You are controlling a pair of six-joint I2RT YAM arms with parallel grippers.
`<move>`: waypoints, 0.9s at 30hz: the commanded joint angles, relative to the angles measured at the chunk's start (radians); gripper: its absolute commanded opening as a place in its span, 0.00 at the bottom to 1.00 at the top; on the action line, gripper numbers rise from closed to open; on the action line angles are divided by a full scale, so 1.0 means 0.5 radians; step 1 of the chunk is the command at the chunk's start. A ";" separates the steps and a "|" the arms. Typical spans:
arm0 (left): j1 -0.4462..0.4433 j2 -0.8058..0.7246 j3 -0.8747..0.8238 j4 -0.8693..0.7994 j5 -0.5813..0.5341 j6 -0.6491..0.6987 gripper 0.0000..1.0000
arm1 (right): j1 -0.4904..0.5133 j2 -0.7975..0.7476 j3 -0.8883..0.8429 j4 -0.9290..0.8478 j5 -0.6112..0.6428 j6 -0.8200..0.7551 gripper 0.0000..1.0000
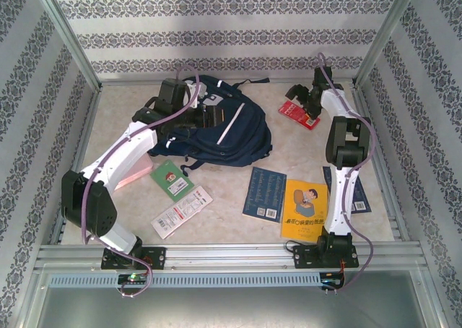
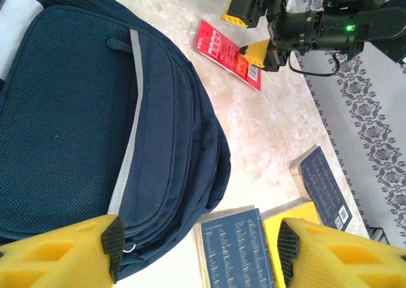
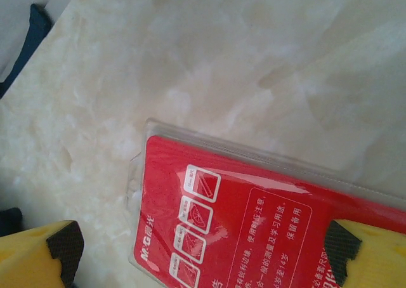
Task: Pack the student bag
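The left arm stretches from its base up and across to the student bag (image 1: 231,136), which lies flat at the far middle of the table (image 1: 238,230). The left gripper (image 2: 196,247) hangs over the bag with its yellow fingers apart and nothing between them. Over on the far right, the right arm folds at the elbow and tips the right gripper (image 3: 203,243) down over a red packet (image 3: 254,218), jaws spread wide and not clamped on it. Nearer the bases lie a dark blue book (image 1: 264,193), a yellow book (image 1: 304,209), a green booklet (image 1: 170,180) and a white-and-red packet (image 1: 182,211), while a pink block (image 1: 133,170) sits under the left forearm.
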 commanded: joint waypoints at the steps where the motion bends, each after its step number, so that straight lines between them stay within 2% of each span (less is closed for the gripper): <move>1: 0.017 -0.086 -0.052 0.031 0.002 0.128 0.64 | 0.015 -0.067 -0.139 -0.164 0.122 -0.032 0.98; 4: 0.017 -0.136 -0.156 0.113 -0.092 0.141 0.63 | 0.027 -0.234 -0.466 -0.019 0.098 0.060 0.98; 12: 0.019 -0.177 -0.220 0.188 -0.042 0.107 0.62 | 0.213 -0.748 -1.323 0.341 0.060 0.268 0.98; 17: 0.019 -0.191 -0.241 0.209 -0.025 0.095 0.62 | 0.373 -1.150 -1.704 0.447 0.072 0.378 0.98; 22: 0.017 -0.197 -0.241 0.206 -0.033 0.095 0.62 | 0.335 -1.419 -1.815 0.377 0.162 0.169 0.98; 27: 0.018 -0.185 -0.237 0.199 -0.035 0.101 0.62 | 0.185 -1.283 -1.724 0.304 0.031 0.039 0.98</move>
